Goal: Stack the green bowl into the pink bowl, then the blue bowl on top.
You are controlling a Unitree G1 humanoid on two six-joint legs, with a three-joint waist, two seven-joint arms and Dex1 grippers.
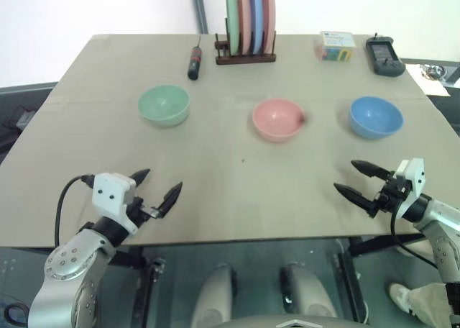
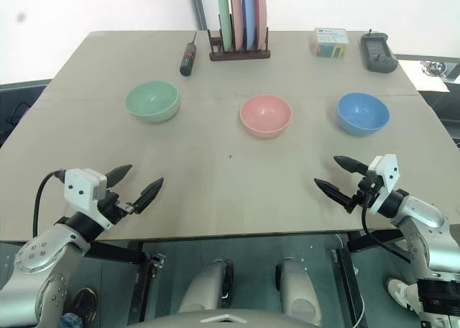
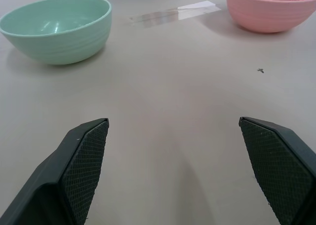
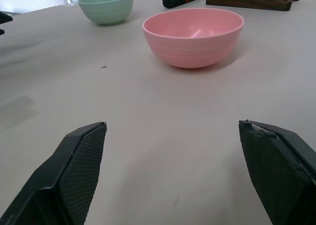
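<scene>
Three bowls apart on worktop (image 1: 237,191): green bowl (image 1: 164,104), pink bowl (image 1: 277,119), blue bowl (image 1: 375,116) | likely light, rigid, slick; pinch at rim | left tool (image 1: 156,191), right tool (image 1: 361,180): spread wide, empty

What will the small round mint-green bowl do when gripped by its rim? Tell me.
The small round mint-green bowl looks rigid, so it probably won't flex. Its smooth wall may slip between fingers. Its narrow rounded base suggests it could rock or tip if nudged sideways.
</scene>
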